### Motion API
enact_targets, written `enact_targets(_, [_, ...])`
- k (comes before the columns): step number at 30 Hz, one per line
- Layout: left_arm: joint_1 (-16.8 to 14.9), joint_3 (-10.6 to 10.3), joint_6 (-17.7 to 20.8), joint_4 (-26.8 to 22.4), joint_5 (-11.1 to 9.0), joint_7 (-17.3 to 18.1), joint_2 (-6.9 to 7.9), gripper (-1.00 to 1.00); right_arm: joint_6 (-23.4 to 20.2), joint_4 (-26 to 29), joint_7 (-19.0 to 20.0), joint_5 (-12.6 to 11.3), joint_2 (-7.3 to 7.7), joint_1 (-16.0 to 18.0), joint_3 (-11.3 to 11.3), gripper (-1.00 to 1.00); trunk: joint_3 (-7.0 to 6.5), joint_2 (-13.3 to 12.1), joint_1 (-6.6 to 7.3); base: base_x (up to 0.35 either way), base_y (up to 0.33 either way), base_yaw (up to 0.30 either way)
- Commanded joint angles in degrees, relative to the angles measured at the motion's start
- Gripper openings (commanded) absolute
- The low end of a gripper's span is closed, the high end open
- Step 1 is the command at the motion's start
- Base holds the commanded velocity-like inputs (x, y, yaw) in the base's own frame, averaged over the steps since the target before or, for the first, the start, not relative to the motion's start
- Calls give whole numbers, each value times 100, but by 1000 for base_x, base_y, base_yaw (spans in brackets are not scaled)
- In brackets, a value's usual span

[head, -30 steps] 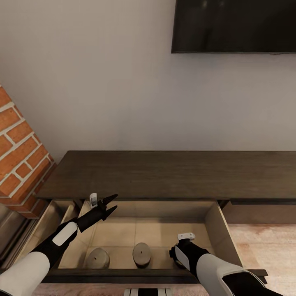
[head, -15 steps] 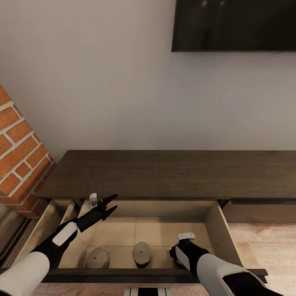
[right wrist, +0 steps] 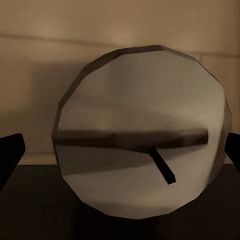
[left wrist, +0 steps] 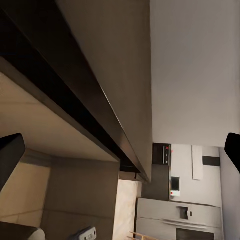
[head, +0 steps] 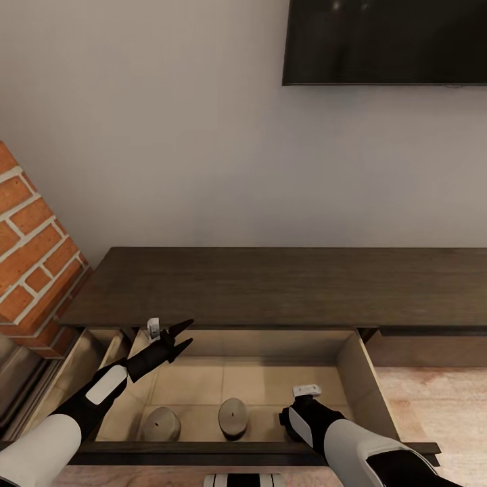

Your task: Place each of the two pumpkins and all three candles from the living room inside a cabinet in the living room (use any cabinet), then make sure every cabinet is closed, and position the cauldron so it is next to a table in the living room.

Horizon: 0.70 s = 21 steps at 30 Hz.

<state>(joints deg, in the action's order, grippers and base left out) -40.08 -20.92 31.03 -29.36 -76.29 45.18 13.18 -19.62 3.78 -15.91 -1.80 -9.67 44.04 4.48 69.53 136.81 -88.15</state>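
Your right gripper is low at the front of the open cabinet drawer, fingers spread wide either side of a candle, gripping nothing as far as I can tell. Lift straight up so you don't knock it. Left gripper hovers open and empty over the drawer's back corner. Count: two candles in the head view, a third below the right gripper.
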Motion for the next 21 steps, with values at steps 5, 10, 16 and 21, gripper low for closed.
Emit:
enact_targets(5, [0, 0, 0, 0, 0, 0, 0, 100, 0, 0, 0, 1, 0, 0, 0, 100, 0, 0, 0, 0, 0, 0])
enact_targets(10, [-1, -4, 0, 0, 0, 0, -11, 100, -1, 0, 0, 4, 0, 0, 0, 100, 0, 0, 0, 0, 0, 0])
enact_targets(16, [0, -8, -1, 11, 1, -9, -25, 100, -7, 8, 0, 4, 26, 0, 0, 100, -54, -120, 66, 0, 0, 0])
enact_targets(21, [0, -1, 5, 1, 8, -54, -34, 100, -11, 9, 5, 4, 67, 0, 0, 100, -144, -321, 176, 0, 0, 0])
